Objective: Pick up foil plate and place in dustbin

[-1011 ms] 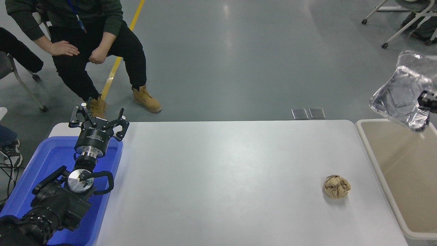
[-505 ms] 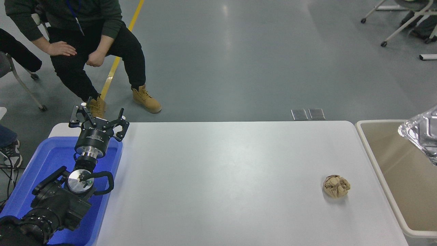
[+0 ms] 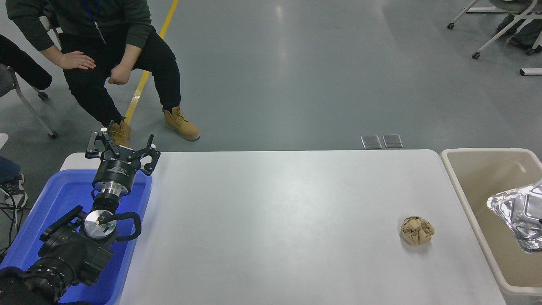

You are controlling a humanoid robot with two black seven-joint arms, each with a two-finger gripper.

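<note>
The foil plate (image 3: 517,215) is a shiny silver tray, tilted, inside the opening of the beige dustbin (image 3: 487,151) at the table's right end. The picture's right edge cuts the plate off. I cannot tell whether anything holds it. My right gripper is out of view past the right edge. My left gripper (image 3: 123,142) is parked at the lower left, open and empty, above the blue bin.
A crumpled brown paper ball (image 3: 417,230) lies on the white table (image 3: 275,220) near the dustbin. A blue bin (image 3: 63,190) stands at the table's left end under my left arm. A person (image 3: 106,51) sits at the far left. Chair legs (image 3: 491,40) stand at the top right.
The foil plate has come down from high above the dustbin's far corner into its opening. The right gripper, seen holding it a second ago, has left the picture. The left arm has not moved.
</note>
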